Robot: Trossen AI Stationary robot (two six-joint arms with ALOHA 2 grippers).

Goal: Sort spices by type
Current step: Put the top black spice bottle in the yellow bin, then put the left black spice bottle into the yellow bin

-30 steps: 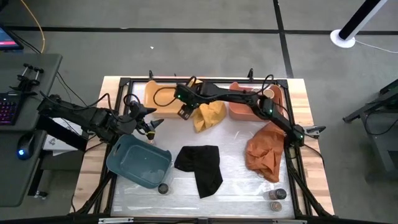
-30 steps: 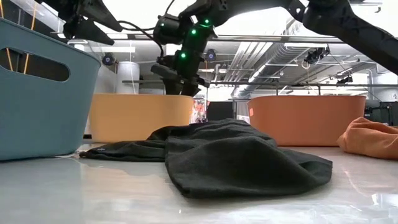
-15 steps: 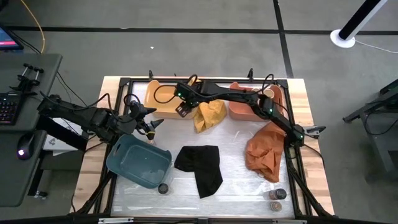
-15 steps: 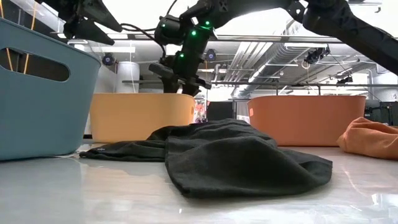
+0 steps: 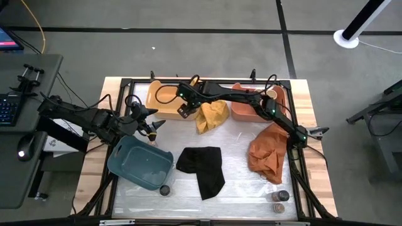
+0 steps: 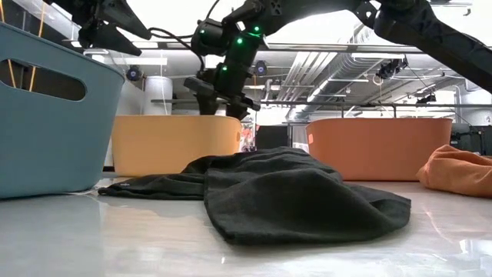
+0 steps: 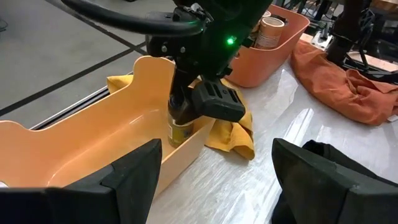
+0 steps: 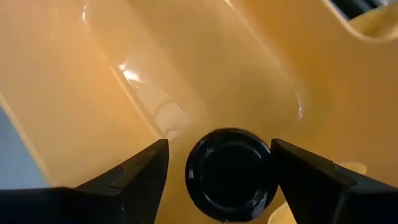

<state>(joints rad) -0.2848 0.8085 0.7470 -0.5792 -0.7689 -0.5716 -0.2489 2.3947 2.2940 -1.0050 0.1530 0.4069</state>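
Surface's yellow tray (image 7: 74,146): right claw (image 8: 217,171) has just spread apart around the black-lid jar (image 8: 229,173), so it's released there. Left claw (image 5: 152,127) waits open behind the blue tray (image 5: 139,163); 3 jars still look unsorted at the front.

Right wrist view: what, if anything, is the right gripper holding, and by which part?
Apparently nothing: the right gripper has its fingers on either side of the black-lidded jar in the yellow tray, but a gap shows beside the lid.

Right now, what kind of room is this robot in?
Probably a robotics lab or workshop: bare metal ceiling pipes, a desk with a computer keyboard, and a wood-edged work table holding two dark robot arms.
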